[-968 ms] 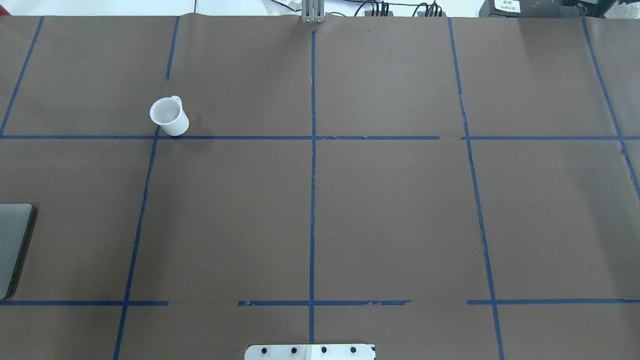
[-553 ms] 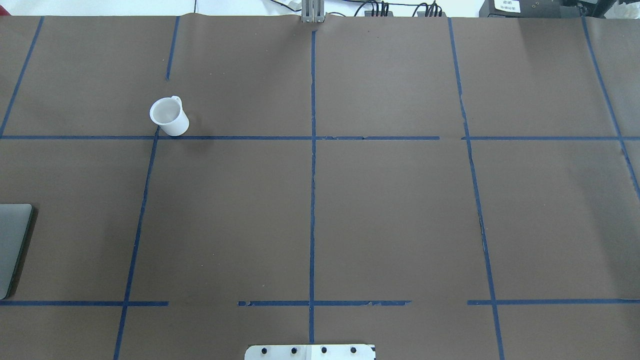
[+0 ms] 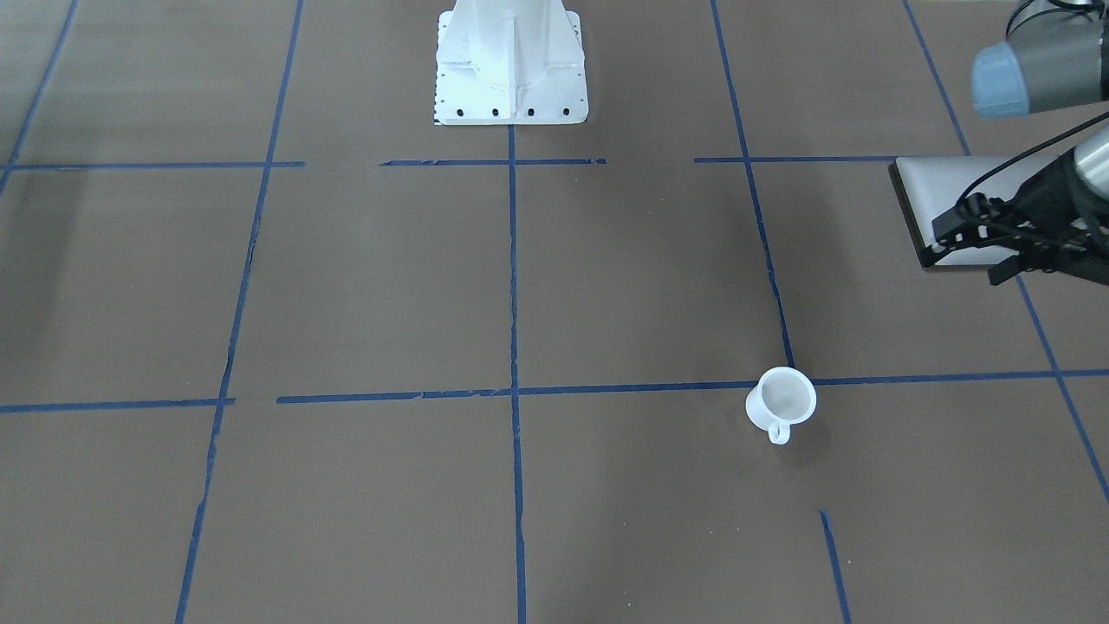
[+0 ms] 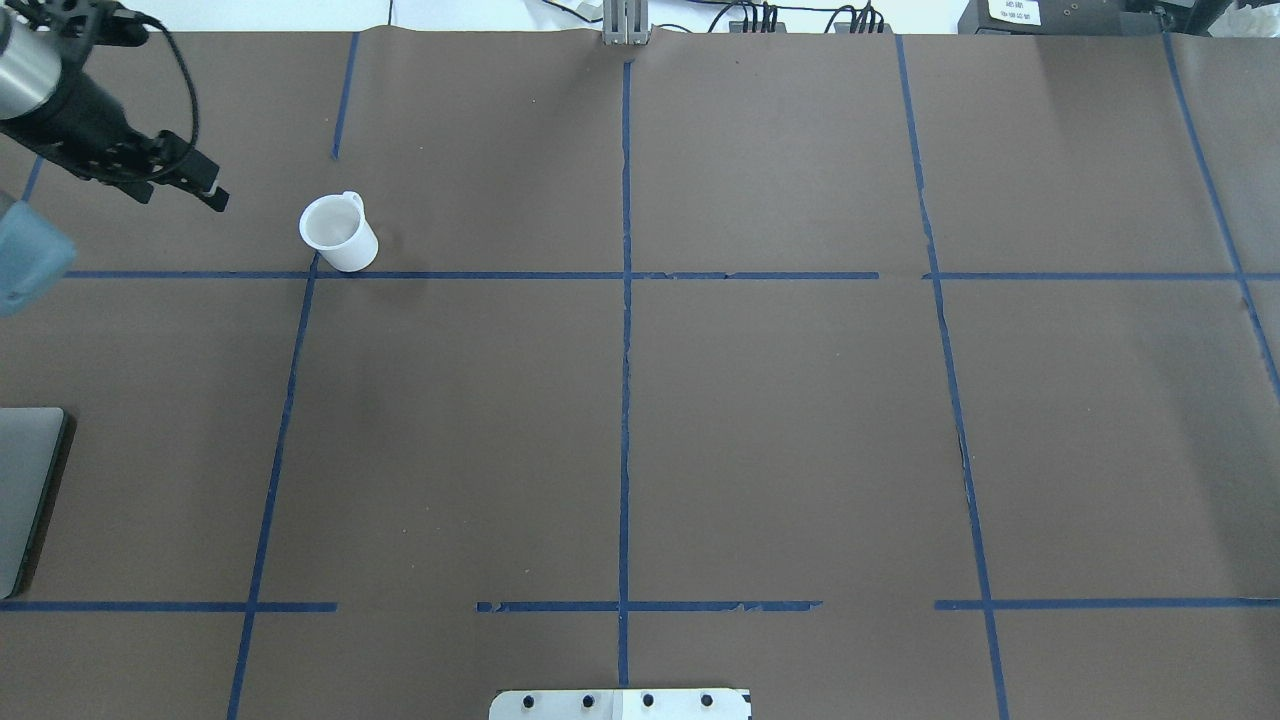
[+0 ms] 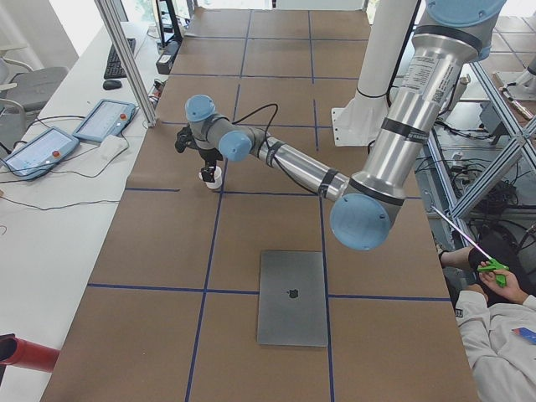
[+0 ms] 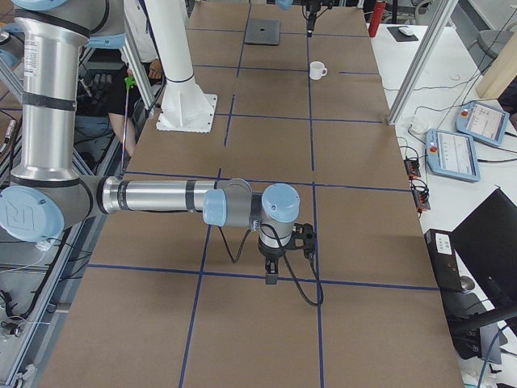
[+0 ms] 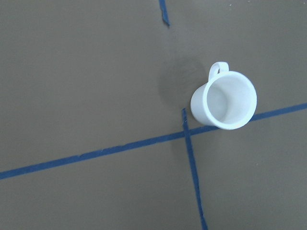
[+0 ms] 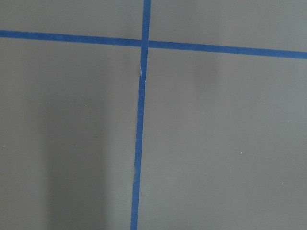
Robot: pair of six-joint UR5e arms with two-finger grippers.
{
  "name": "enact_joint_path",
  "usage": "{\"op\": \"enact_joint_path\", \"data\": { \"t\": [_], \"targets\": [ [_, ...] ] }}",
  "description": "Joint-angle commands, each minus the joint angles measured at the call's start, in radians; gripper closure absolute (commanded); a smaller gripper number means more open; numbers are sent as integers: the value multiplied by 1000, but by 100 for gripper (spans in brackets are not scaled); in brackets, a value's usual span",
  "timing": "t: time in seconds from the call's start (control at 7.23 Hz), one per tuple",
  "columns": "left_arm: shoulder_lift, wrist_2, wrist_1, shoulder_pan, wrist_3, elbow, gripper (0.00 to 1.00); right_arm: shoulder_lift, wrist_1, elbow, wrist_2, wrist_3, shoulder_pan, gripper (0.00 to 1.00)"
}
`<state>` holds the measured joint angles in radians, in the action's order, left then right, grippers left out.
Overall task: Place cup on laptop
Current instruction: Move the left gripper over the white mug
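Observation:
The white cup [image 4: 338, 232] stands upright on the brown table at a blue tape crossing, handle toward the far side. It also shows in the front view [image 3: 781, 403] and in the left wrist view [image 7: 224, 99]. The silver-grey laptop [image 4: 25, 490] lies closed at the table's left end, mostly cut off here and whole in the left side view [image 5: 292, 297]. My left gripper [image 4: 178, 195] hangs open and empty above the table, to the left of the cup and apart from it. My right gripper [image 6: 271, 279] points down over bare table far from both; it is open and empty.
The white base plate [image 3: 511, 69] sits at the table's near edge in the middle. Blue tape lines [image 4: 625, 350] grid the brown cover. A side bench with teach pendants [image 5: 105, 120] runs past the far edge. A seated person [image 5: 494, 310] is behind the robot.
My left arm and gripper have come into the overhead view at the upper left, near the cup. The cup and laptop have not moved.

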<state>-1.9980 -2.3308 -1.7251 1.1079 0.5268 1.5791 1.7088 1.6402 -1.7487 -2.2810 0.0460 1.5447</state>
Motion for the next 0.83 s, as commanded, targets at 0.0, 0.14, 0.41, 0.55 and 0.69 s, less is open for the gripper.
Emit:
{"op": "enact_joint_path", "data": {
  "t": [0.0, 0.14, 0.41, 0.55, 0.69],
  "targets": [
    [-163, 108, -8, -45, 9, -199, 0, 0, 0, 0, 0, 0, 0, 0],
    [-230, 111, -23, -51, 10, -300, 0, 0, 1, 0, 0, 0, 0, 0],
    [-321, 114, -190, -100, 117, -506, 0, 0, 1, 0, 0, 0, 0, 0],
    [-337, 116, -267, -121, 162, -574, 0, 0, 1, 0, 0, 0, 0, 0],
    [-338, 148, -272, -141, 174, -583, 1, 0, 0, 0, 0, 0, 0, 0]
  ]
}}
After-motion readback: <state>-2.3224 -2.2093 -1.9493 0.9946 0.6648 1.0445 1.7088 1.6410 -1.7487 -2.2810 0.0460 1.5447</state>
